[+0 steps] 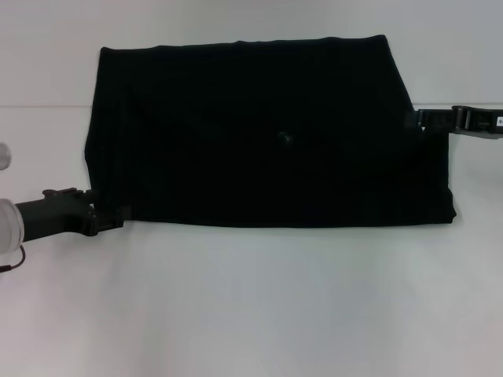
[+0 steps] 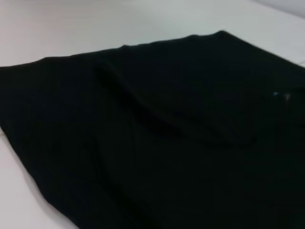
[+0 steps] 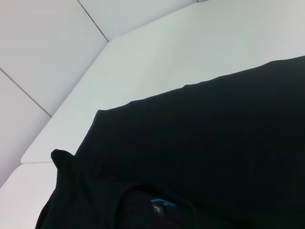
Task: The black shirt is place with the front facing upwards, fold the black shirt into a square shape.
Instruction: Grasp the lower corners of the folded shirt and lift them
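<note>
The black shirt (image 1: 267, 133) lies flat on the white table (image 1: 259, 306) as a wide rectangle; its lettering is hidden. A small blue neck label (image 1: 287, 138) shows near its middle. My left gripper (image 1: 112, 219) is at the shirt's near left corner, low at the table. My right gripper (image 1: 419, 119) is at the shirt's right edge, about halfway along it. The shirt fills the left wrist view (image 2: 162, 138), with the label (image 2: 281, 96) far off. In the right wrist view the shirt (image 3: 205, 152) shows its neck opening and label (image 3: 162, 206).
The white table has bare surface in front of the shirt and a narrow strip behind it (image 1: 236, 23). A seam line runs across the table at the left (image 1: 43, 106).
</note>
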Available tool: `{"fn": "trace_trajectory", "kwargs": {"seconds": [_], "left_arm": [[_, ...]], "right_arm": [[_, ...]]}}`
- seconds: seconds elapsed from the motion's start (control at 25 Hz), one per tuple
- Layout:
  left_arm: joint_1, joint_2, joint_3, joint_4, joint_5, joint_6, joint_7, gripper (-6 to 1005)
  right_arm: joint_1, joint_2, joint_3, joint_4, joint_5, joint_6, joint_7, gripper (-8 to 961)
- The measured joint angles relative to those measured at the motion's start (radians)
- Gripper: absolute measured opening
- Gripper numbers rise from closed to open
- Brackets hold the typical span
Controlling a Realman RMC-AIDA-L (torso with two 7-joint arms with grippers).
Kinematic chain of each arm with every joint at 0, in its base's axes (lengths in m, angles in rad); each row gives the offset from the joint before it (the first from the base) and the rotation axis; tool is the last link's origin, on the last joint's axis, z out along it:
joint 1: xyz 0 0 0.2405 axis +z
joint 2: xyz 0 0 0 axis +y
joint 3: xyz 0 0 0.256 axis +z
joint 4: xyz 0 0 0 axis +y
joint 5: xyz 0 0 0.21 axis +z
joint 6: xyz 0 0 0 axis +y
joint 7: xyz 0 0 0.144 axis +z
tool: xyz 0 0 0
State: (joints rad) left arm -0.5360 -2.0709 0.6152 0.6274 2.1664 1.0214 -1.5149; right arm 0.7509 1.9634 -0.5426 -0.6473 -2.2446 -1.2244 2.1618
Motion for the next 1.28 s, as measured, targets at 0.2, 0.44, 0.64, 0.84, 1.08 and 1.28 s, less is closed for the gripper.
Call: {"fn": "trace_trajectory", "kwargs": {"seconds": [0.2, 0.44, 0.64, 0.84, 1.08, 1.28], "left_arm": [[-0.021, 0.005, 0.003, -0.019, 0.032, -0.035, -0.011, 726], [-0.028, 0.014, 0.011, -0.028, 0.035, -0.041, -0.013, 713], [-0.04, 0.022, 0.015, -0.035, 0.095, -0.09, -0.069, 652], [-0.052, 0.019, 0.014, -0.03, 0.141, -0.1, -0.103, 546], [-0.064, 0.018, 0.015, -0.028, 0.149, -0.075, -0.103, 419], [-0.067, 0.022, 0.014, -0.021, 0.143, -0.042, -0.103, 212]], "right_arm": [[0.001, 0.0, 0.001, 0.0, 0.001, 0.008, 0.005, 724], [0.001, 0.001, 0.001, 0.0, 0.001, 0.014, 0.01, 722], [0.001, 0.001, 0.001, 0.0, 0.0, 0.015, 0.013, 720], [0.001, 0.001, 0.001, 0.0, 0.0, 0.015, 0.013, 718], [0.0, 0.001, 0.001, -0.001, 0.0, 0.014, 0.013, 715], [-0.003, -0.001, 0.001, -0.003, 0.0, 0.014, 0.013, 716]]}}
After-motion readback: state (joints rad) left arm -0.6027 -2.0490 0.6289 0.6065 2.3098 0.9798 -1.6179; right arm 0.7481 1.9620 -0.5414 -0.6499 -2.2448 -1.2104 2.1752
